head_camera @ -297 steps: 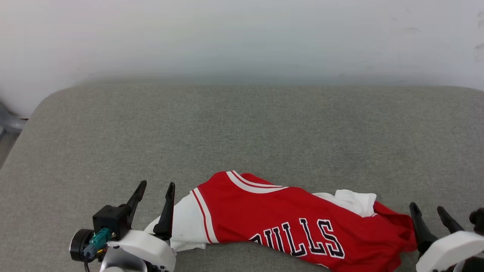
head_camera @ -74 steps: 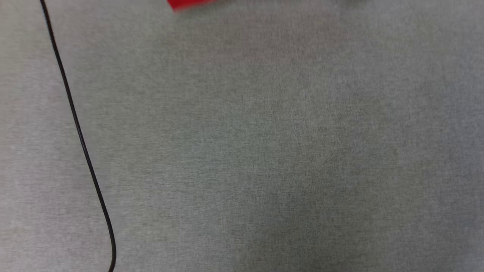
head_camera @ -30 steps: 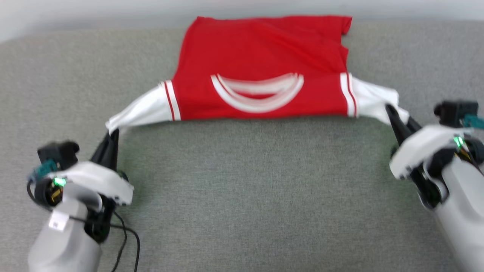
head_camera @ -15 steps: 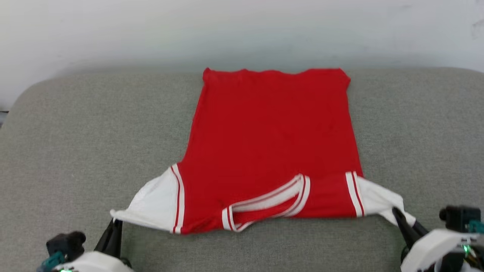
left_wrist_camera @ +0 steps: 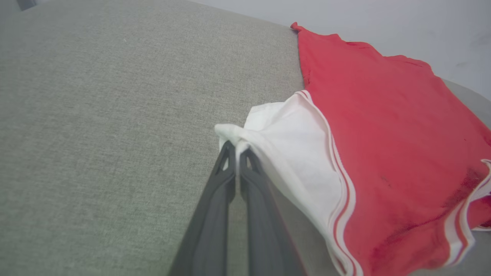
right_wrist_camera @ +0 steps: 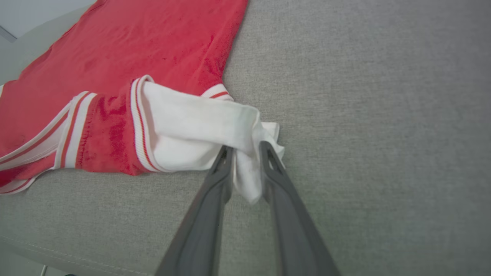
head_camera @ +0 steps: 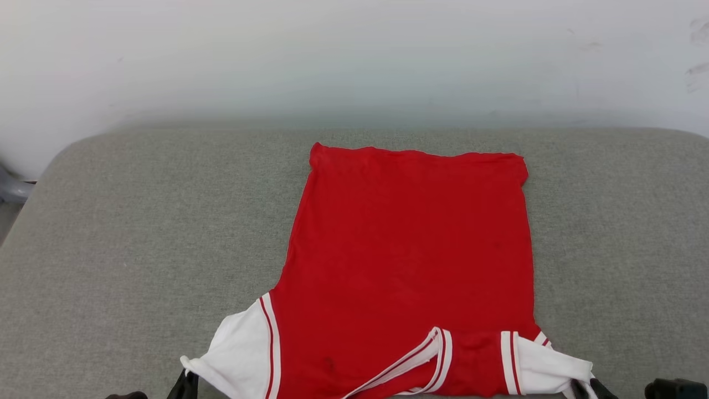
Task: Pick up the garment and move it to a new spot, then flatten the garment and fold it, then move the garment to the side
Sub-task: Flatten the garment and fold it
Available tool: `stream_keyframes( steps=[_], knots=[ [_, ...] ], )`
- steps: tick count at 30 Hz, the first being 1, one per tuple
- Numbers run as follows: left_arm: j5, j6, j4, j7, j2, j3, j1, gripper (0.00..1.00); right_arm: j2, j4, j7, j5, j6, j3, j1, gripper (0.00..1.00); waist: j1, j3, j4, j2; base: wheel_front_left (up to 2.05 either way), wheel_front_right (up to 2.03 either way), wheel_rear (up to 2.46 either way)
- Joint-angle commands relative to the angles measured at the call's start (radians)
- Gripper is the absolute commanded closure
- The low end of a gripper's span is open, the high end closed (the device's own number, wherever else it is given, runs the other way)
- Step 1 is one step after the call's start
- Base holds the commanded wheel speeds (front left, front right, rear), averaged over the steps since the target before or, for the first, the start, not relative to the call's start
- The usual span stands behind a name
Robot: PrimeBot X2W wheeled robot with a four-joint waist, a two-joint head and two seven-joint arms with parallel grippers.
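At the bottom of the left wrist view the left gripper (left_wrist_camera: 236,147) is pinching one white sleeve tip, fingers pressed together; the right gripper (right_wrist_camera: 245,149) is standing slightly spread, the other sleeve's bunched end sitting between its fingers. The grey cushion (head_camera: 138,249) is stretching out to both sides; a pale wall (head_camera: 354,55) is rising along the frame's top. The garment (head_camera: 410,249) is lying flat at lower centre of the head view, showing plain red, striped collar nearest, hem farthest.
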Motion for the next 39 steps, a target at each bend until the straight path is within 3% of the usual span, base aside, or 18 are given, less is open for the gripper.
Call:
stream_keyframes(
  steps=[1,9,16,25,30,39],
  knots=[
    [0.006,0.003,-0.017,-0.003,0.0,-0.004,0.002,1.0,0.008,-0.011,0.0,0.007,-0.001,0.007,-0.01,0.0,0.0002,0.004,0.001,-0.0001,0.0,0.0,0.0],
    [0.019,0.006,-0.082,0.002,-0.001,-0.019,-0.04,1.0,0.059,0.02,-0.071,-0.019,-0.001,-0.113,-0.192,0.0,0.0002,0.049,0.004,-0.0001,0.0,0.0,0.0],
    [0.039,-0.015,-0.131,0.008,-0.013,-0.057,-0.145,1.0,0.045,0.185,-0.036,-0.067,-0.001,-0.173,-0.485,0.0,0.0002,0.166,0.064,-0.0001,0.0,0.0,0.0],
    [0.057,-0.045,-0.142,-0.001,-0.033,-0.086,-0.27,1.0,-0.025,0.448,0.133,-0.112,-0.001,-0.188,-0.861,0.0,0.0002,0.312,0.12,-0.0001,0.0,0.0,0.0],
    [0.067,-0.061,-0.155,-0.01,-0.056,-0.096,-0.316,1.0,-0.055,0.6,0.303,-0.16,-0.001,-0.209,-1.065,0.0,0.0002,0.369,0.152,-0.0001,0.0,0.0,0.0],
    [0.096,-0.088,-0.196,-0.016,-0.077,-0.123,-0.377,1.0,-0.077,0.729,0.49,-0.296,-0.001,-0.264,-1.286,0.0,0.0002,0.456,0.202,-0.0001,0.0,0.0,0.0]
  ],
)
